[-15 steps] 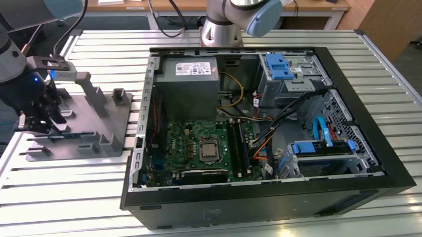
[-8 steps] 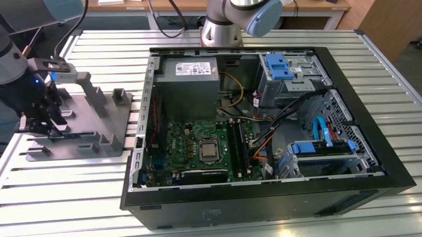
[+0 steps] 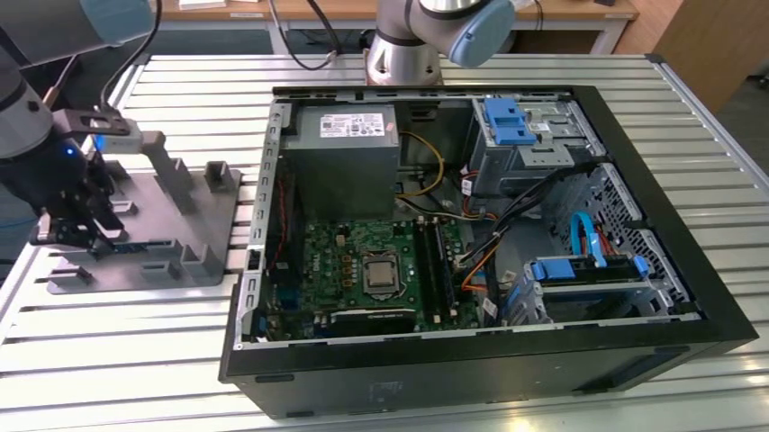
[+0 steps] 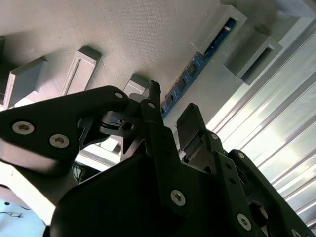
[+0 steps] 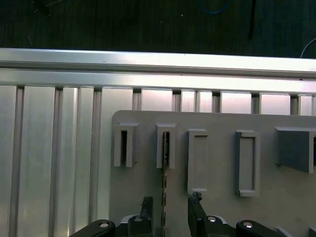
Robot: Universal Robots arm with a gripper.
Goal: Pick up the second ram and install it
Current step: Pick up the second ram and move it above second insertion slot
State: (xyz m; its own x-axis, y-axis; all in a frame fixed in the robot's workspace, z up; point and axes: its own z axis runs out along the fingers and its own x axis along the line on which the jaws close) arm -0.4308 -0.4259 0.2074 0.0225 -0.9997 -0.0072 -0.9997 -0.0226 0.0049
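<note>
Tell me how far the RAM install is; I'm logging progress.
Done: the gripper sits over the holder plate. In hand: its open fingers straddle the second ram, standing edge-up in the plate, not gripped. Left: lifting it, seating it in the motherboard.

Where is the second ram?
The second ram stands upright in the grey holder plate at the exterior view's left, between the open fingers of the gripper.

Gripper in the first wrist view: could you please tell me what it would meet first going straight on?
Probably the ram stick, standing on edge in the grey holder plate between the gripper's open fingers; depth is unclear.
</note>
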